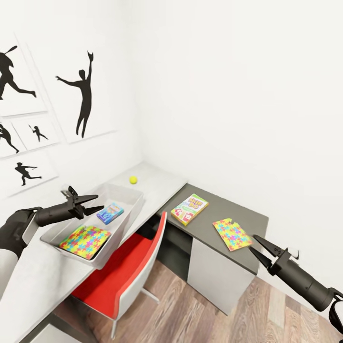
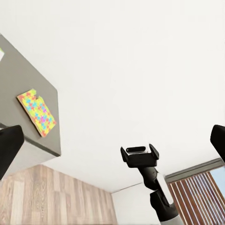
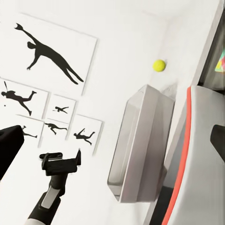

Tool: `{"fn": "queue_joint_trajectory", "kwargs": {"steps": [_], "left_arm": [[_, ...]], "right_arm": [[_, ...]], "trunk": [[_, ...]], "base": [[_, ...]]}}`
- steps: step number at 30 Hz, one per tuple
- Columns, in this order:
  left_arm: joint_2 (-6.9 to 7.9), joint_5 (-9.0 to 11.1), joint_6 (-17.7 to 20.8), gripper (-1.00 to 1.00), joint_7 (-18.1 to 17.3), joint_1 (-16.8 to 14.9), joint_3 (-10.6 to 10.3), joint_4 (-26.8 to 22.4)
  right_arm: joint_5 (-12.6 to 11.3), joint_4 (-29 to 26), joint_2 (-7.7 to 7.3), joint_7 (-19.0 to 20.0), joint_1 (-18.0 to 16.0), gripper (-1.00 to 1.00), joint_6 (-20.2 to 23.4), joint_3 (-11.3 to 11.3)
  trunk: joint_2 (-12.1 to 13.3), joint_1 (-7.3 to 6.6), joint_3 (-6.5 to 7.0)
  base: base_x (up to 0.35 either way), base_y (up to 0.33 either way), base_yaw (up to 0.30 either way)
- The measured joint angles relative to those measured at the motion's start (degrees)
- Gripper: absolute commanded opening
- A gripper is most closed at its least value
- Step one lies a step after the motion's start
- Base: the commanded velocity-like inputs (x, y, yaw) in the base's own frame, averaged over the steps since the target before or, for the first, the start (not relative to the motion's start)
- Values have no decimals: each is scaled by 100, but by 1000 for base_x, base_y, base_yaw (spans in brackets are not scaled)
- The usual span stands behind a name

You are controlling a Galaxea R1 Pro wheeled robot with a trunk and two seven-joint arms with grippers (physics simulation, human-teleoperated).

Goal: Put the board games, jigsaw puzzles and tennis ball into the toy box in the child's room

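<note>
Black fingers of the left gripper [image 1: 97, 203] stand parted and empty above the toy box [image 1: 129, 220], which we judge a release posture, the arm hanging over the bin it feeds. We find the right gripper [image 1: 258, 247] likewise spread and empty, low beside the dark cabinet top, its tips aimed toward the loose jigsaw puzzle [image 1: 232, 234], which we read as the next pick.

Inside the toy box we note a blue board game [image 1: 110, 213] and a second jigsaw [image 1: 85, 241] lying flat. The bin sits on the pale table [image 1: 162, 183], its long axis running along the desk from the near end toward the wall corner. The tennis ball [image 1: 133, 179] rests on the table just beyond the bin's far end. The yellow-green board game [image 1: 189, 208] lies flat on the cabinet top, long axis slanting toward the back wall, apart from the loose jigsaw. A red chair [image 1: 136, 267] stands tucked under the desk.
</note>
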Motion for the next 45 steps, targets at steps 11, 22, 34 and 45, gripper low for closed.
{"fn": "queue_joint_trajectory", "kwargs": {"steps": [11, 22, 34, 45], "left_arm": [[-1, -5, 0, 100, -7, 0, -224, 0], [-1, -5, 0, 100, -9, 0, -252, 0], [-1, -5, -7, 100, -9, 0, -249, 0], [-1, -5, -14, 100, -16, 0, -249, 0]], "right_arm": [[-1, 8, 20, 3, 0, 100, 0, -107], [0, 8, 24, 0, 0, 100, -2, -123], [3, 8, 24, -2, 0, 100, -2, -122], [7, 8, 16, -7, 0, 100, -2, -123]], "trunk": [[0, 0, 83], [0, 0, 167], [0, 0, 258], [1, 0, 342]], "base": [[0, 0, -200], [0, 0, -202], [0, 0, -203], [0, 0, -203]]}}
